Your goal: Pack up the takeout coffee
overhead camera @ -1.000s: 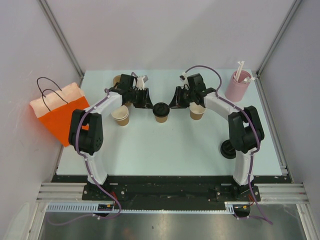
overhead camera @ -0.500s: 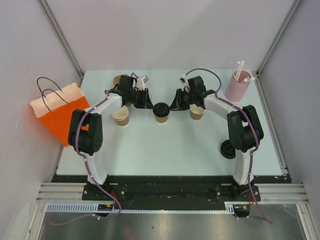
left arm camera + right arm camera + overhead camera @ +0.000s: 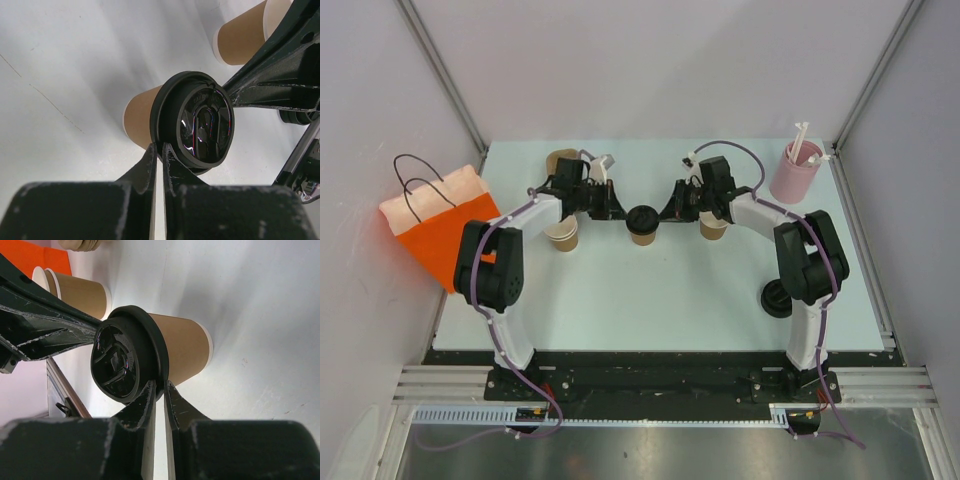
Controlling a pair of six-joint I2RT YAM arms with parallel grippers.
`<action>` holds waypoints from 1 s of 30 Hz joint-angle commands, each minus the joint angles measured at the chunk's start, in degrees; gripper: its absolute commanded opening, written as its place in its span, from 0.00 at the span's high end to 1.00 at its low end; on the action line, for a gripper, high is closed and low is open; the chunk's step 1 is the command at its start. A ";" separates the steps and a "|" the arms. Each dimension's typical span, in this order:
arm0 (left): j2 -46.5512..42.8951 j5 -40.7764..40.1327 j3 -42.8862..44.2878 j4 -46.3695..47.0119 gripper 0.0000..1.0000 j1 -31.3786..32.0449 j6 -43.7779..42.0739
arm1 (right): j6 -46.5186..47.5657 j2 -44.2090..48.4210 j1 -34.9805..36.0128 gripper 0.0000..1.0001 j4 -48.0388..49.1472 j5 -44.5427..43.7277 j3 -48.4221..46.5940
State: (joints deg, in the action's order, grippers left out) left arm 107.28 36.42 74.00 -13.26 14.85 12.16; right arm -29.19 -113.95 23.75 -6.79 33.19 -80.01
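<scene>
**Pincers clamped on one lid, left and right**

Count first: at least four small tan-brown paper cups stand on the pale table (image 3: 650, 300). One wears a round black plastic lid. That lidded cup (image 3: 641, 222) stands upright at mid-table, towards the back. The others have no lids: a stack of nested open cups (image 3: 561, 234) to its left beside the left arm, and a single open cup (image 3: 712, 229) to its right, tucked against the right arm. One round black disc (image 3: 776, 298) lies flat near the right arm's elbow, partly hidden by it. One orange paper bag with black cord handles (image 3: 435, 225) sits at the table's left edge, partly off it. One pink cylinder (image 3: 790, 178) holding white straws (image 3: 804, 140) stands in the far right corner.

Two arms, two pincers, and both are on the same cup! The left gripper (image 3: 161, 150) is at the cup's left. Its fingers are narrowed to a thin slit, with the lid's rim nipped between the tips. The right gripper (image 3: 160, 389) mirrors it from the opposite side, also down to a slit and pinching the rim. The lidded cup stands squarely between the two pincers, caught by its lid on both sides. Each open cup is well outside its neighbouring pincer's grasp.
</scene>
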 commanded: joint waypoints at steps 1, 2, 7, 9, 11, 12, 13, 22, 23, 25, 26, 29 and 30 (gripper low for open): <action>5.21 -4.87 -6.05 -5.73 1.00 1.32 -1.53 | 1.77 -2.24 0.77 0.89 -4.03 -4.54 4.24; 5.39 -5.13 -6.32 -5.21 1.00 1.32 -1.70 | 1.77 -2.24 0.77 0.89 -4.02 -4.62 4.59; 4.60 -4.44 -6.41 -4.59 1.00 1.41 -1.97 | 1.07 -1.71 0.95 0.90 -2.10 -4.01 4.60; 3.03 -3.12 -6.15 -4.50 1.00 1.41 -1.88 | 0.02 -0.93 0.86 0.89 0.18 -3.14 4.51; 1.97 -1.97 -6.06 -4.24 0.99 1.41 -1.97 | -0.34 -0.57 0.69 0.88 1.07 -3.22 4.42; 1.70 -1.80 -6.23 -4.23 0.99 1.49 -2.40 | -0.52 -0.57 0.60 0.88 1.42 -3.39 4.25; 1.96 -2.14 -6.84 -4.15 1.00 1.50 -2.58 | -0.60 -1.01 0.51 0.88 1.77 -3.22 4.25; 6.36 -3.64 -11.15 -3.97 1.00 2.46 -1.88 | -1.40 -3.82 1.13 0.90 2.83 -2.34 4.07; 6.36 -3.99 -11.42 -3.80 1.00 2.64 -2.23 | -1.22 -4.08 1.47 0.91 2.57 -2.51 4.07; 6.53 -4.08 -12.21 -3.88 1.00 3.08 -2.49 | -1.13 -4.17 1.65 0.91 2.65 -2.78 4.07; 6.53 -3.99 -12.21 -3.80 1.00 3.08 -2.41 | -1.22 -4.09 1.65 0.91 3.00 -2.69 4.07; 4.26 -2.94 -11.42 -3.62 1.00 3.08 -2.76 | -1.40 -3.30 1.56 0.91 4.32 -2.08 3.89; 3.55 -1.72 -11.07 -3.71 1.00 3.08 -2.67 | -0.96 -2.69 1.48 0.91 4.59 -1.99 3.63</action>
State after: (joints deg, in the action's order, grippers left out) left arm 105.97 38.22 67.64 -3.97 14.37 13.02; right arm -31.94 -113.62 23.49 -2.02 34.35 -77.60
